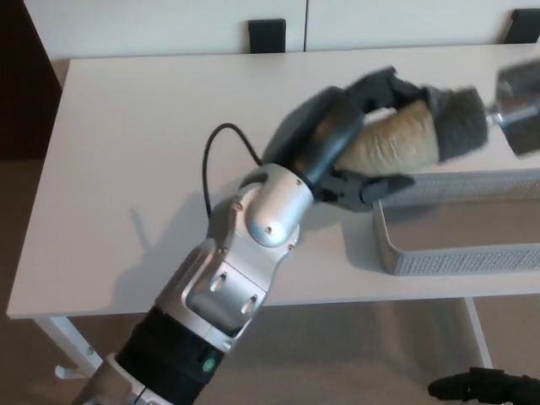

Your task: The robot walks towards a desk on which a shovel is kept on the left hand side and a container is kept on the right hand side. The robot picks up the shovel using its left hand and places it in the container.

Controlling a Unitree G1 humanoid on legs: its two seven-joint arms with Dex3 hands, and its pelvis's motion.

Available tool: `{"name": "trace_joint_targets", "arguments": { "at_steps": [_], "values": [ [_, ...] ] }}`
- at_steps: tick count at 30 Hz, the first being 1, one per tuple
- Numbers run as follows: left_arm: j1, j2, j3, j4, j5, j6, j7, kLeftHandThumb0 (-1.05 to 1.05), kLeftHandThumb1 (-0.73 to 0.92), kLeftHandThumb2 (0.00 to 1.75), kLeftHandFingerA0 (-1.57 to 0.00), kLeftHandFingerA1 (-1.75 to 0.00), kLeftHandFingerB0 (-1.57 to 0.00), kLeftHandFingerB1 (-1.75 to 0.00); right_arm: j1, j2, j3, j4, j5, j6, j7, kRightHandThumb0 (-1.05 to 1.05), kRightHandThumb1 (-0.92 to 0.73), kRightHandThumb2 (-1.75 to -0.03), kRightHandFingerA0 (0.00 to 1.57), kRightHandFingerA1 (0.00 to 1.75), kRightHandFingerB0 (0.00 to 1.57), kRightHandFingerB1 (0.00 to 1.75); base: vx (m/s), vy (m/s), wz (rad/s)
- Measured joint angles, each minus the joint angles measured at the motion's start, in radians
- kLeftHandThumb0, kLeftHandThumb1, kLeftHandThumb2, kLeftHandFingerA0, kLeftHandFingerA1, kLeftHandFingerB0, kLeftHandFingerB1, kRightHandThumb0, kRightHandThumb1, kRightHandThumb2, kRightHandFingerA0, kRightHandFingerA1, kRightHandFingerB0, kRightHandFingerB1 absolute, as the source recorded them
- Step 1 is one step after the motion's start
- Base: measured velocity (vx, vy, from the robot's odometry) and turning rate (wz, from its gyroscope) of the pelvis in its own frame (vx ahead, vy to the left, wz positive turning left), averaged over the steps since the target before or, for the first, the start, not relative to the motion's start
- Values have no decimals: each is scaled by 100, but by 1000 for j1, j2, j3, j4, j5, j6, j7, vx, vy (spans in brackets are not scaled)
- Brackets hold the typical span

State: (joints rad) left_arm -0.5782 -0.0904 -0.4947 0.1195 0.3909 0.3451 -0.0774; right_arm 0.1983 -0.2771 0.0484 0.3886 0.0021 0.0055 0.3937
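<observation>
My left hand [342, 143] is shut on the shovel [422, 135], gripping its pale wooden handle. The handle ends in a grey collar, and the metal blade [521, 108] runs out past the right edge of the picture. The shovel is held in the air, lying nearly level, above the near left end of the grey mesh container [456, 253] on the right side of the white desk [143, 152]. My right hand [485, 388] shows only as a dark shape at the bottom right, below the desk edge.
Two dark fittings show on the white cabinet front at the desk's far edge. My silver left forearm [228, 287] crosses the desk's front edge, with a black cable [211, 164] looping off it. White desk legs [76, 350] show beneath.
</observation>
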Motion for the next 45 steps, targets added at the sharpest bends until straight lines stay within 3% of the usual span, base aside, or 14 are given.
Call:
{"name": "trace_joint_targets", "arguments": {
  "at_steps": [5,8,11,20,23,25,26,28,29,31,33,34,39,45],
  "values": [
    [-28,11,-47,37,22,65,-55,-21,84,67,-86,-137,-74,-67,-1,-2,5,1,0,0,3,-24,-58,-55,76,58,63,52,0,0,0],
    [-46,11,-51,86,29,97,-73,-20,81,64,-84,-105,-48,-43,-1,-4,6,0,0,0,4,-24,-58,-55,75,58,62,52,0,0,0],
    [-59,16,-58,137,40,107,-78,-24,79,63,-83,-148,-56,-52,-1,-5,8,0,-1,0,6,-25,-58,-55,76,58,63,51,0,0,0],
    [-78,12,-54,203,66,130,-77,-32,80,68,-77,-148,-56,-57,-1,-10,15,-5,-3,0,9,-25,-59,-55,75,57,61,50,0,0,0],
    [-82,7,-58,203,77,146,-77,-29,81,64,-81,-127,-47,-42,-1,-11,18,-2,-6,0,9,-24,-59,-55,74,57,61,51,0,0,0],
    [-82,5,-62,203,80,146,-76,-28,82,64,-80,-78,-47,-41,-1,-11,18,-3,-7,1,9,-24,-58,-55,75,58,63,51,0,0,0],
    [-82,5,-65,203,82,146,-75,-28,82,64,-76,-79,-49,-44,-1,-11,19,-3,-8,1,9,-22,-58,-55,75,58,63,52,0,0,0],
    [-82,4,-74,203,88,146,-74,-32,81,67,-69,-141,-59,-76,-1,-11,19,-4,-10,1,9,-23,-58,-55,76,58,62,51,0,0,0],
    [-82,3,-77,203,91,146,-74,-32,80,67,-71,-146,-61,-67,-1,-11,20,-4,-12,1,8,-22,-58,-56,74,58,62,52,0,0,0],
    [-83,-1,-84,201,98,146,-74,-33,80,67,-68,-141,-63,-79,-1,-11,20,-5,-14,2,8,-22,-58,-55,74,58,62,52,0,0,0],
    [-85,-2,-94,198,102,146,-74,-35,81,64,-72,-131,-64,-63,-1,-11,21,-5,-16,2,8,-22,-58,-55,75,59,62,53,0,0,0],
    [-88,-2,-102,198,106,146,-73,-35,81,62,-75,-103,-65,-54,-1,-12,20,-5,-16,2,9,-22,-58,-56,75,60,62,53,0,0,0],
    [-131,-34,-125,216,120,147,-74,-33,78,65,-78,-127,-66,-55,-3,-12,17,-5,-15,3,12,-22,-56,-56,73,60,62,53,0,0,0],
    [-185,-80,-163,272,133,149,-79,-25,75,62,-76,-108,-60,-50,-3,-13,12,-16,-12,10,20,-20,-58,-56,71,59,61,53,0,0,0]
  ]
}}
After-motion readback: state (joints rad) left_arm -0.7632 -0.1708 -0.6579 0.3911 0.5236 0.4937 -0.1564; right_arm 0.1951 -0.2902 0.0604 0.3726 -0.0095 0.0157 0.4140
